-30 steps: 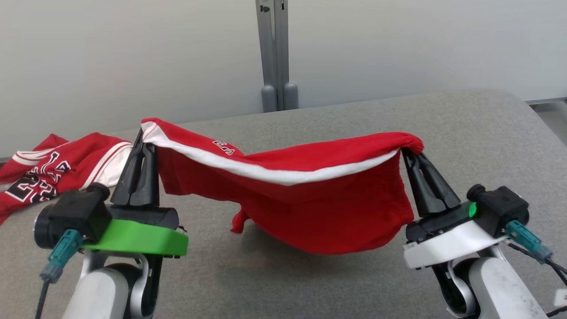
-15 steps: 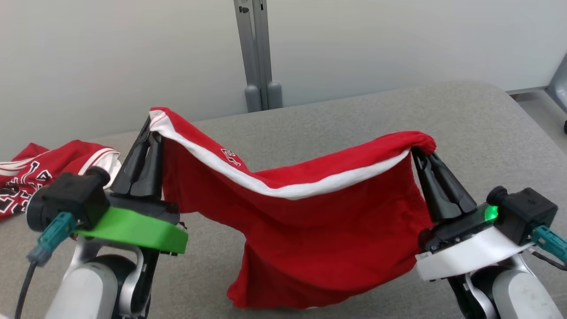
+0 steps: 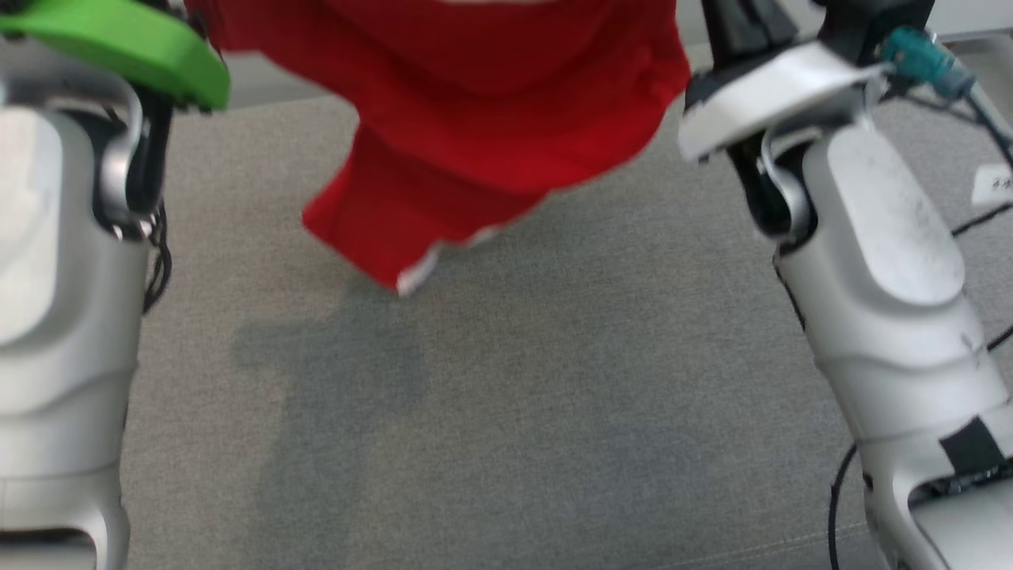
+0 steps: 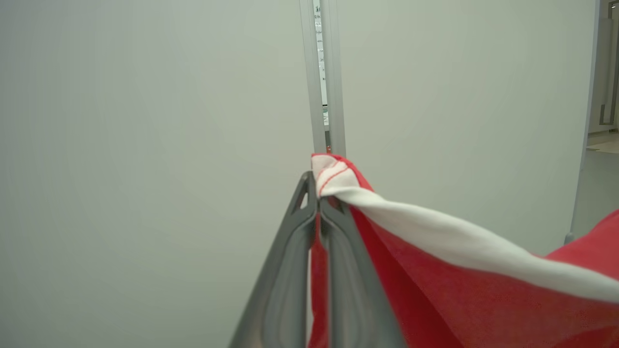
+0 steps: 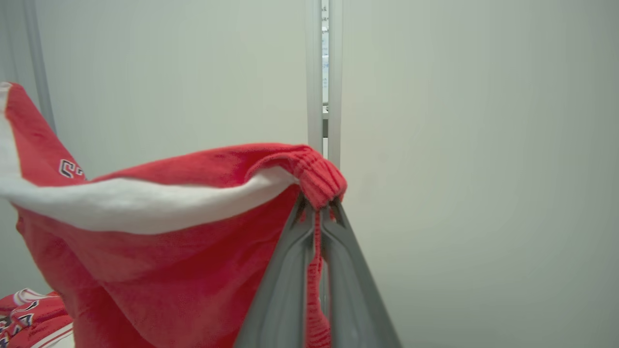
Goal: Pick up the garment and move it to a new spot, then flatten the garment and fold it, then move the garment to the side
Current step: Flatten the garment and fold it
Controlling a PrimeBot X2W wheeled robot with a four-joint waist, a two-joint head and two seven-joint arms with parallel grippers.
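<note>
While both arms are raised, the red garment [image 3: 475,103] hangs between them above the grey table [image 3: 554,412]. Its lowest corner, edged in white, dangles clear of the surface, with a shadow lying apart from it. In the left wrist view the left gripper [image 4: 317,191] has its 2 dark fingers pressed together on a corner of the cloth where the white band ends. The band runs from the fingertips toward that view's right and sags, and red fabric falls beside and between the fingers. In the right wrist view the right gripper [image 5: 316,205] is likewise clamped on the garment, pinching a bunched ribbed red edge that caps its fingertips, with the white band stretching away to that view's left. A 2nd red jersey [image 5: 29,319] with black-and-white lettering lies at that view's lower left corner. A pale wall and a grey post [image 4: 323,72] stand behind.
</note>
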